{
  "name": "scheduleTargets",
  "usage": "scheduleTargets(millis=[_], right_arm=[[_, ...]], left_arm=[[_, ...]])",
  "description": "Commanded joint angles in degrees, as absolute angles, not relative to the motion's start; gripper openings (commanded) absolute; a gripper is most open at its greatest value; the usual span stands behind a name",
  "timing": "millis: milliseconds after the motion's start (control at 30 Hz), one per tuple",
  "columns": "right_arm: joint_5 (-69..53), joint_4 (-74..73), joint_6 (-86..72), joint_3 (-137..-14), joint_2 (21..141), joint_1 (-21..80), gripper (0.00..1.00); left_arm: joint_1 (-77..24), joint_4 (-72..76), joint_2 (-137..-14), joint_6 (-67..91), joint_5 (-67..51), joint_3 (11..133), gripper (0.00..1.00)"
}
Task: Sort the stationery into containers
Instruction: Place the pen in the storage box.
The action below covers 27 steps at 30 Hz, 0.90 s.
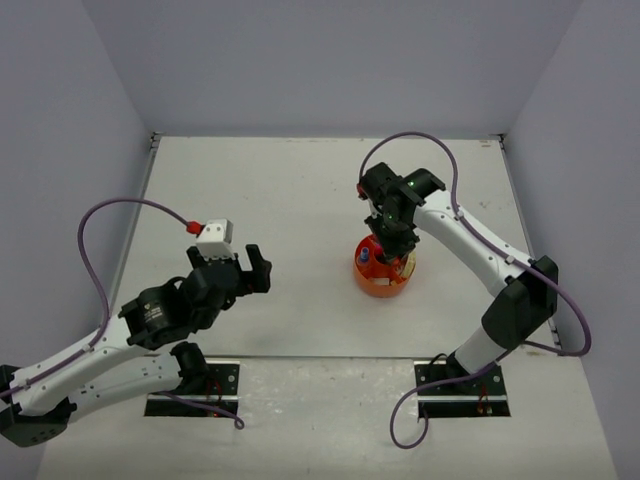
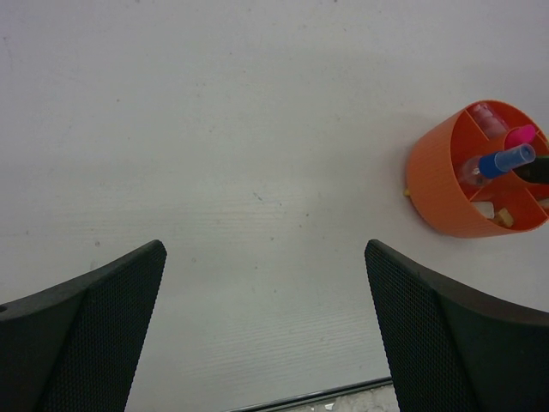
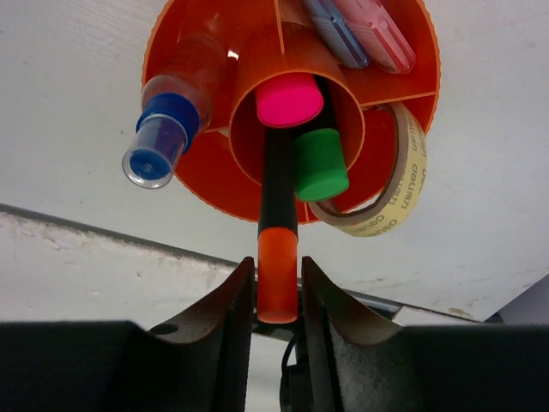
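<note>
Organiser (image 3: pixel 206 163) sits at 3 o'clock of the surface (image 1: pixel 280 200) centre. The orange-capped marker (image 3: pixel 277 197) stands cap-up in the central cup (image 3: pixel 244 103), leaning to 6 o'clock. Right fingers (image 3: pixel 278 273) are nearly closed, hugging its cap; cannot tell whether they actually pinch it. Left fingers (image 2: pixel 264 249) are wide open and empty. The marker looks light, rigid and made of slick plastic, so grip it squarely across the cap or barrel; force is no risk, slip is
</note>
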<state>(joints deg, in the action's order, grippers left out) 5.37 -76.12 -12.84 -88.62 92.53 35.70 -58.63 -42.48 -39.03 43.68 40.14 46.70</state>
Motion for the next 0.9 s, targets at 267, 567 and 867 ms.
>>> scheduleTargets(millis=[267,567,867], right_arm=[[11.36,-77.42,-12.76,-96.09,91.22,35.63,0.85],[22.28,-49.37,-21.72,-79.29,61.73,35.68,0.99],[36.90,-39.94,-19.67,-58.30,27.97,35.68,0.99]], left_arm=[[-58.54,-39.69,-40.46,42.95,39.25,45.35,1.00],[-53.18,-39.58,-50.66,51.16,46.29,45.69,1.00],[-26.68,-29.78,-58.13,36.91,38.41,54.04,1.00]])
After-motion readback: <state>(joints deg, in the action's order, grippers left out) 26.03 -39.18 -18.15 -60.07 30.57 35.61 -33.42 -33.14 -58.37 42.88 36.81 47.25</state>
